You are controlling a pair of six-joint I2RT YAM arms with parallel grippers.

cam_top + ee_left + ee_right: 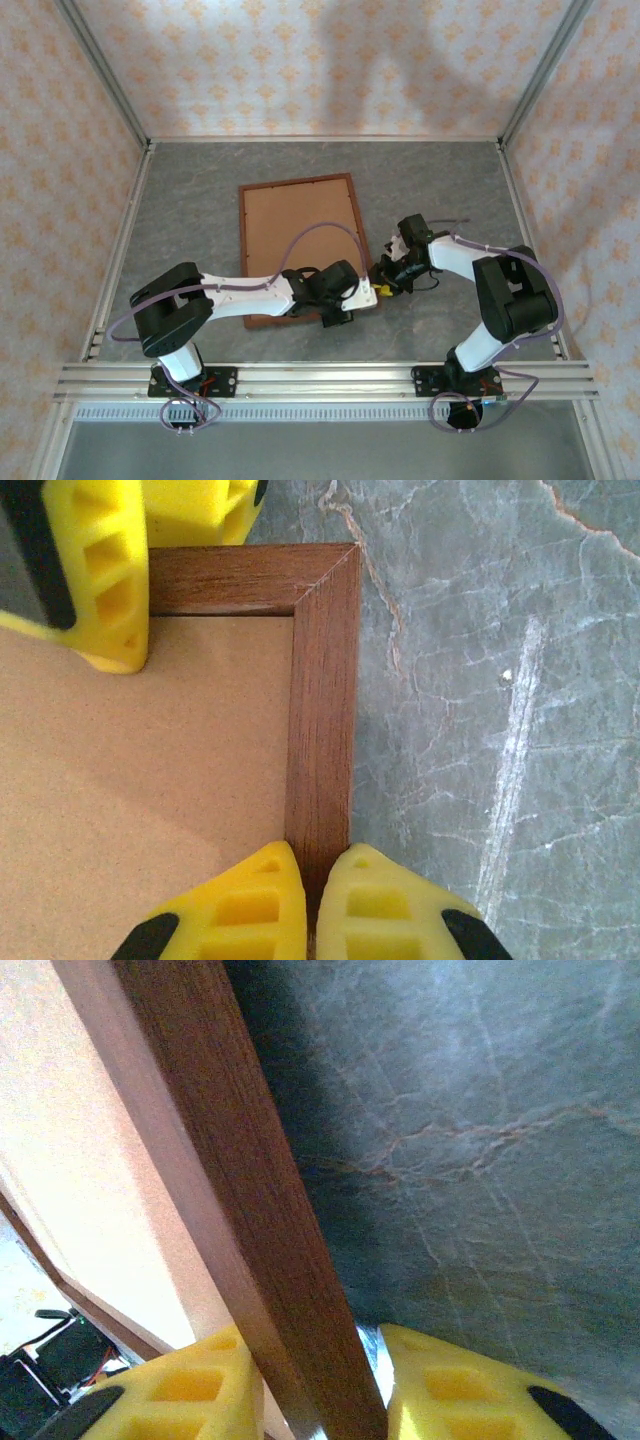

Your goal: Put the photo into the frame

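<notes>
The frame (298,180) lies flat mid-table, a thin reddish-brown moulding with a plain brown backing board (300,235) filling it. The photo is hidden. My left gripper (342,316) is at the near rail by the near right corner. In the left wrist view it (318,880) is shut, tips together over the rail (320,730). My right gripper (381,283) is at the same corner from the right. In the right wrist view it (315,1345) has one finger on each side of the rail (240,1160), closing on it. One of its yellow fingers (100,590) rests on the board.
The grey marbled tabletop (440,190) surrounds the frame, with free room left, right and behind it. Patterned walls and aluminium posts (110,80) close in three sides. An aluminium rail (320,378) carries both arm bases along the near edge.
</notes>
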